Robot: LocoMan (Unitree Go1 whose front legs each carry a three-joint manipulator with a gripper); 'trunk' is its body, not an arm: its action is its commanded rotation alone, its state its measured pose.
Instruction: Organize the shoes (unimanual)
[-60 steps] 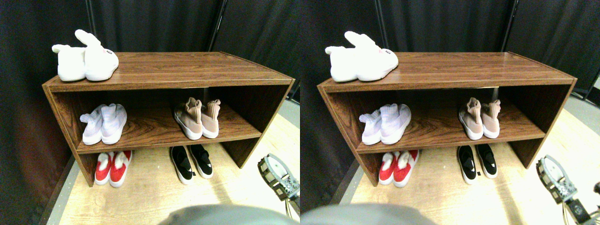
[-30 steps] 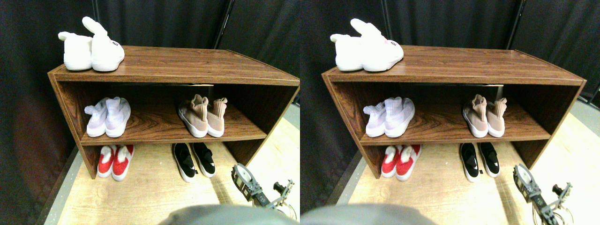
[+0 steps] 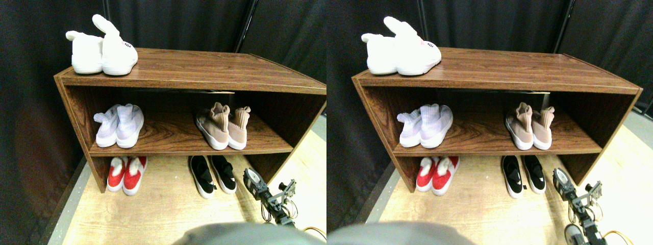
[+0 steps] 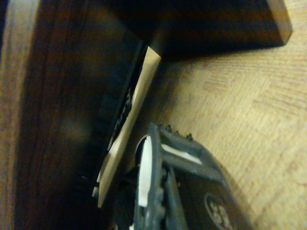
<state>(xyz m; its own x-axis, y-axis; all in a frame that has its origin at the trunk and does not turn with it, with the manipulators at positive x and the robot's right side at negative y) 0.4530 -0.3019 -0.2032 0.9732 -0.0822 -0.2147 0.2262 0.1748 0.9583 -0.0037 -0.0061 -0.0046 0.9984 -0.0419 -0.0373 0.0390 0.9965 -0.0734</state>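
Black slip-ons point(image 3: 212, 175) with white soles sit side by side on the wooden floor point(image 3: 168, 209) under the shelf rack point(image 3: 178, 76), and the tan knit sneakers point(image 3: 223, 127) stand on the middle shelf directly above them. Just to the right of the slip-ons and apart from them, the right gripper point(image 3: 255, 182) hovers low over the floor, holding nothing; whether its jaws are parted I cannot tell.

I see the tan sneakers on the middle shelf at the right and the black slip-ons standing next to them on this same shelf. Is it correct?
Not quite. The stereo pair view shows the black slip-ons on the floor under the shelf, below the tan sneakers, which do sit on the middle shelf at the right.
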